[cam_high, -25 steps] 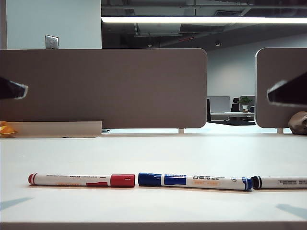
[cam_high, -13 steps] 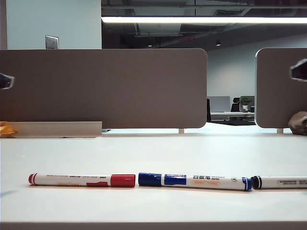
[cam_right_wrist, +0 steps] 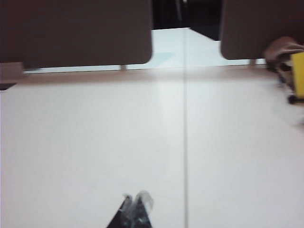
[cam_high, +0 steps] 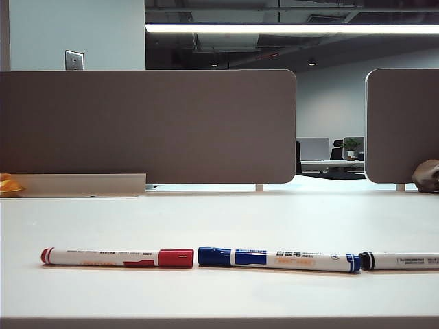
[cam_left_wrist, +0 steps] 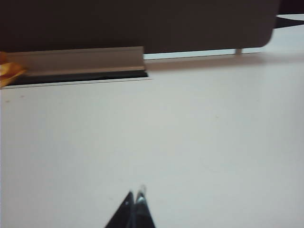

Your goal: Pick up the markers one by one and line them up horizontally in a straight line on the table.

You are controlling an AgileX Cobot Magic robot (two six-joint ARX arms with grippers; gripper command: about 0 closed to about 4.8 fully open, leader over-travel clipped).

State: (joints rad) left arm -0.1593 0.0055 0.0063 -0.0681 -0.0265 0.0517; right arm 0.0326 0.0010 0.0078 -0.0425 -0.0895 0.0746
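The exterior view alone shows the markers on the table (cam_high: 219, 219), end to end in a row: red marker (cam_high: 116, 258) at 9 o'clock, blue marker (cam_high: 278, 260) centre, black marker (cam_high: 400, 260) at 3 o'clock. Only the wrist views show the left gripper (cam_left_wrist: 134, 205) and right gripper (cam_right_wrist: 135, 205), both clenched, empty, above bare tabletop.

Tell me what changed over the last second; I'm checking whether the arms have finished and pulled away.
Both grippers left the exterior view, the left off its left edge, the right off its right edge. Each wrist view shows its gripper, left and right, shut and empty above the table. The red marker, blue marker and black marker stayed in their row.
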